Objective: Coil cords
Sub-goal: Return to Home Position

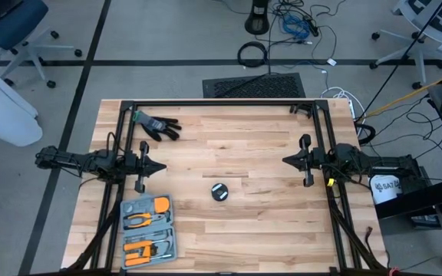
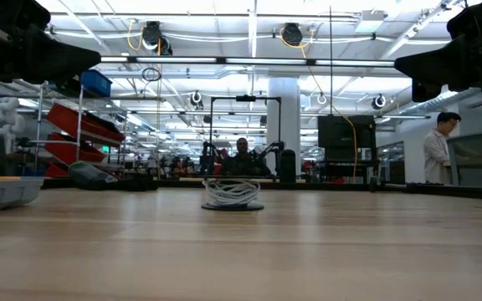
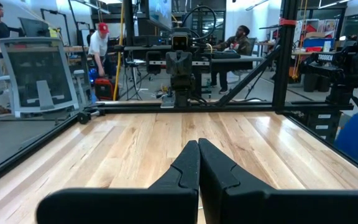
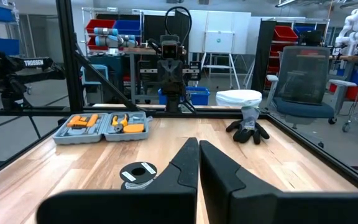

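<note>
The cord is wound into a small round black puck with a pale centre [image 1: 219, 192], lying flat on the wooden table near its middle, toward the near edge. In the low view it shows as a coil of white cord [image 2: 232, 194], and in the right wrist view as a puck [image 4: 138, 173]. My left gripper [image 1: 163, 165] is shut and empty at the table's left. My right gripper [image 1: 285, 160] is shut and empty at the table's right. Both hang above the table, well away from the coil.
A black glove [image 1: 158, 126] lies at the far left of the table. An open grey tool case with orange tools [image 1: 148, 230] sits at the near left. A black frame [image 1: 221, 103] runs around the table's edges. People stand in the room beyond.
</note>
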